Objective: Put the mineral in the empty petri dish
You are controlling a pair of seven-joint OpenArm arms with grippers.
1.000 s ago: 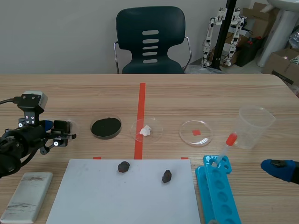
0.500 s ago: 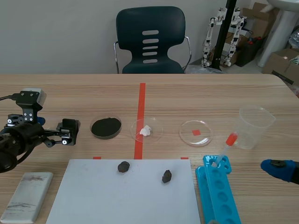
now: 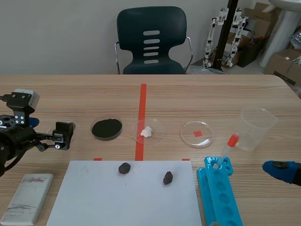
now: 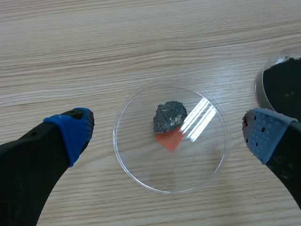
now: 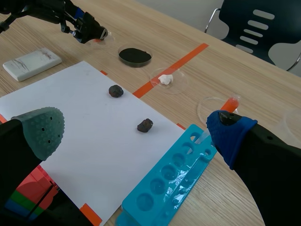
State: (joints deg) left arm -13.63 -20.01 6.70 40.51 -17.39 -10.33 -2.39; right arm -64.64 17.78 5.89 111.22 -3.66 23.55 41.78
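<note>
The left gripper point(image 3: 62, 135), spread wide and empty, had been drawn back slightly, and the rough dark grey mineral point(image 4: 169, 117) was left lying inside the clear round petri dish point(image 4: 197, 162) below it, so placement was judged done. In the scene view that dish could barely be made out behind the gripper.

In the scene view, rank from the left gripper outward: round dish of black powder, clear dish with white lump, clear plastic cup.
From the left gripper:
1. black powder dish, close beside it.
2. white lump dish, at the tape line.
3. plastic cup, far across the table.
</note>
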